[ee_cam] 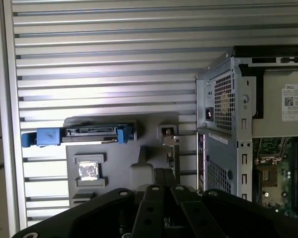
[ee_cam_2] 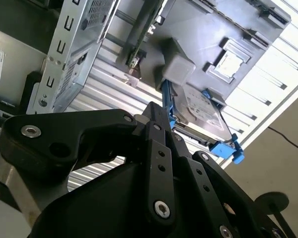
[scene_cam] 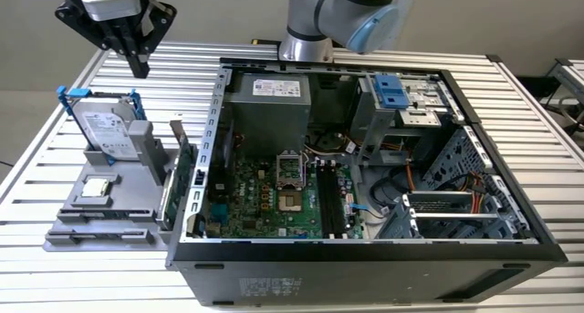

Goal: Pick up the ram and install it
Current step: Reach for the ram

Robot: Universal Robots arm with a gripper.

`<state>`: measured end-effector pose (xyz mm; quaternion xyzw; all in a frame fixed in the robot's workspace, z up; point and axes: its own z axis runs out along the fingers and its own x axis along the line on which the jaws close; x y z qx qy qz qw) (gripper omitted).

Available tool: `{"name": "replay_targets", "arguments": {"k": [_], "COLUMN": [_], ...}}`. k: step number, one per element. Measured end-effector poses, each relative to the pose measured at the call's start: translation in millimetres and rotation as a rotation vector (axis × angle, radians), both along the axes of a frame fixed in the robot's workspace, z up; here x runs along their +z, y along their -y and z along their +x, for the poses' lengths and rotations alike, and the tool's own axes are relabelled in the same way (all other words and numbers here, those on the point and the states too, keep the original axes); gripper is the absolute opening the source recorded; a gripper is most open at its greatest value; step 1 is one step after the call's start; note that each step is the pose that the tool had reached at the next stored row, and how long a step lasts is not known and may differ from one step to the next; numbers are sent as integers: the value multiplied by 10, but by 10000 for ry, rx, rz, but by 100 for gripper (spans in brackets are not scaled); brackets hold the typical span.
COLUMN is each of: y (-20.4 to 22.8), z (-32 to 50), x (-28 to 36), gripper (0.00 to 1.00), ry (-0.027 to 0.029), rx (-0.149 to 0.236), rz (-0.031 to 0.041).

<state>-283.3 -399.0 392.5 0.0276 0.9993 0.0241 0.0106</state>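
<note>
Grey slatted tabletop [scene_cam: 55, 272] carries everything. In the exterior view your gripper [scene_cam: 139, 68] hangs empty, fingers together, well apart from the ram [scene_cam: 165, 193], which seems to stand on edge in the fixture tray [scene_cam: 100, 234], beside the expansion card [scene_cam: 186, 180]. You're at the approach; a grasp there needs parted fingers. In the second wrist view the hard drive [ee_cam_2: 201, 110] sits nearest. In the first wrist view the computer case [ee_cam: 222, 99] crowds the tray's side.

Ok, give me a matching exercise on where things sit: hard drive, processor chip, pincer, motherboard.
Things:
1. hard drive
2. processor chip
3. pincer
4. motherboard

Places:
A. inside the open computer case
B. lying flat on the grey holder
C. in the air above the slatted table
D. standing upright in the grey holder

Pairs: 1-D, 2-B, 3-C, 4-A
</note>
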Motion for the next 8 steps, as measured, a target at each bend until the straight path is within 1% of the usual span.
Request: {"name": "replay_targets", "arguments": {"k": [8], "y": [0], "z": [-49], "x": [-2], "gripper": [0], "ry": [0], "rx": [1], "rz": [0]}}
